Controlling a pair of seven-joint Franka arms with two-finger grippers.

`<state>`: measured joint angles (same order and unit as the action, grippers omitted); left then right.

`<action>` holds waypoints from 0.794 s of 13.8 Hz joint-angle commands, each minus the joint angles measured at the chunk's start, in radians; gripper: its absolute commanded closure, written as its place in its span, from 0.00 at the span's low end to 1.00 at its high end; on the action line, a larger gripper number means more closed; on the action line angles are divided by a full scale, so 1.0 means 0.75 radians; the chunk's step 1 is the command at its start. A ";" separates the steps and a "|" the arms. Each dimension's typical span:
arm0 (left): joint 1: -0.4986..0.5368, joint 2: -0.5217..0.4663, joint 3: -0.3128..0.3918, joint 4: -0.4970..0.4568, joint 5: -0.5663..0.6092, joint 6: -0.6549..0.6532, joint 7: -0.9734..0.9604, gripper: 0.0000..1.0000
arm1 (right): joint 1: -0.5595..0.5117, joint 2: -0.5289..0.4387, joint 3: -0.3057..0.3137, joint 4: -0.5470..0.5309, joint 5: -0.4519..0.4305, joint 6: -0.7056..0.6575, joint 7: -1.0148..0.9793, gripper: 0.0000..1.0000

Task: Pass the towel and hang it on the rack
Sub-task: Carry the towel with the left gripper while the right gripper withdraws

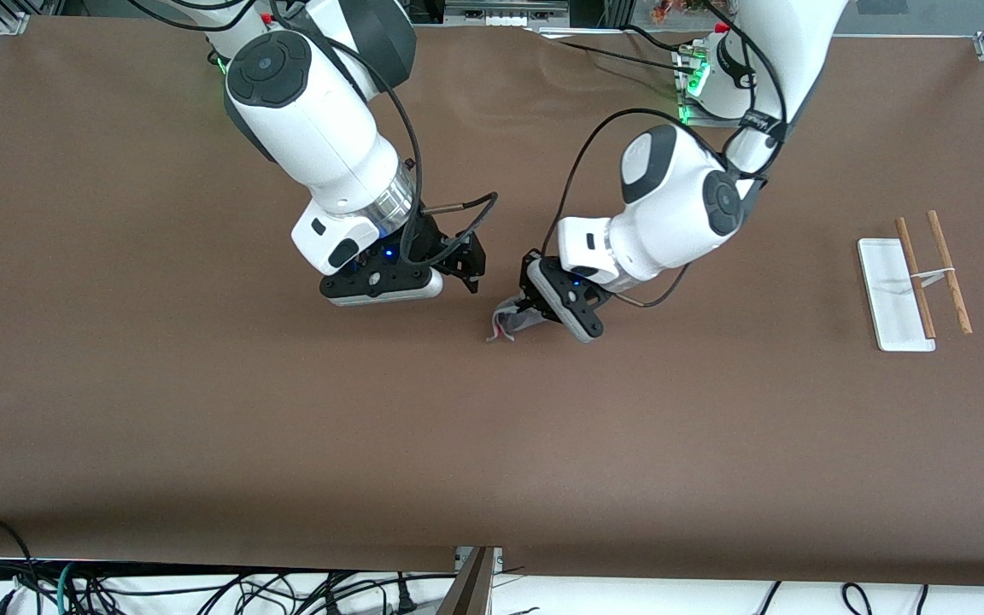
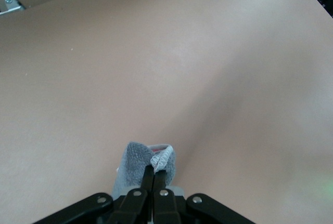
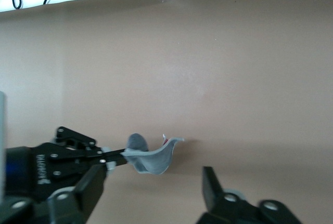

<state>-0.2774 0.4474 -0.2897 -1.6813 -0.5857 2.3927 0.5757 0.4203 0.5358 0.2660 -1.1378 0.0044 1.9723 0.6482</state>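
The left gripper (image 1: pixel 528 301) is clamped shut on the towel (image 1: pixel 511 321), holding it over the middle of the table (image 1: pixel 492 444). The towel is bunched, grey side out, a little pink showing at its stitched edge; its long axis runs from the fingers toward about eight o'clock in the front view, loose end hanging free. The right gripper (image 1: pixel 472 272) hangs just beside it at ten o'clock, fingers spread apart, holding nothing. The rack (image 1: pixel 912 290) stands well apart at three o'clock, rods running roughly twelve to six, bare tabletop between.
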 commanded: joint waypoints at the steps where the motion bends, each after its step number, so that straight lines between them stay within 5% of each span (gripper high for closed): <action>1: 0.093 -0.116 0.022 -0.020 -0.025 -0.238 -0.009 1.00 | -0.004 0.010 0.001 0.026 0.006 -0.002 -0.022 0.00; 11: 0.639 -0.384 0.067 -0.061 0.224 -1.034 0.089 1.00 | -0.135 0.012 -0.009 0.022 -0.051 -0.026 -0.176 0.00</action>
<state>0.1323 0.2044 -0.2299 -1.6859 -0.4647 1.6799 0.5909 0.3489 0.5364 0.2513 -1.1377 -0.0115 1.9699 0.5745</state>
